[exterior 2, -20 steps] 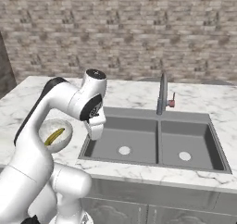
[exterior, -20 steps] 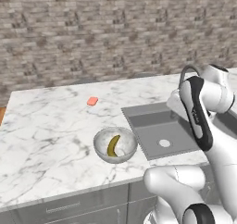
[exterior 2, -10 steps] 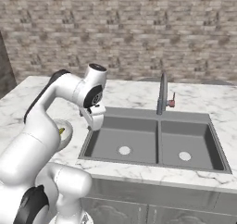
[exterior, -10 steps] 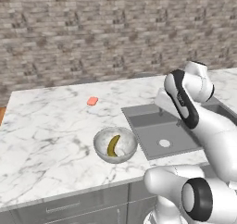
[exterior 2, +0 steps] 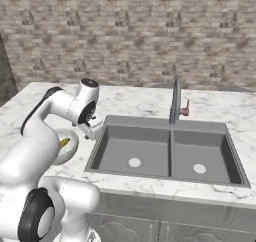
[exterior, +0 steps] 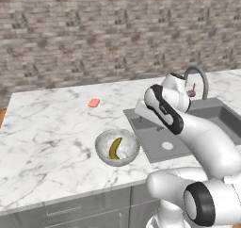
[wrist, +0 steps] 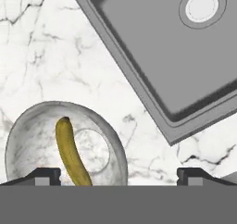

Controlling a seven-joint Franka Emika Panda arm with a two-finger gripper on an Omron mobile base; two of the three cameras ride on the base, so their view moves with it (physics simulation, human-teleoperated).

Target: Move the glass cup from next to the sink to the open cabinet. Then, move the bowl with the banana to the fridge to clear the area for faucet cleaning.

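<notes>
Resting on marble counter (exterior: 47, 128): bowl (exterior: 117, 147) | brick wall (exterior: 94, 34) | jaws seemingly spread

No readable text, label or number appears, as far as these renders show.

Bowl (wrist: 28, 140) and banana (wrist: 69, 151), lower ends cut by hand view's bottom edge; bowl (exterior 2: 70, 146) at counter's left sink edge, half hidden behind arm; gripper (wrist: 118, 177), tips alone visible; pink item (exterior: 94, 102) near counter's back edge, too small to identify.
</notes>
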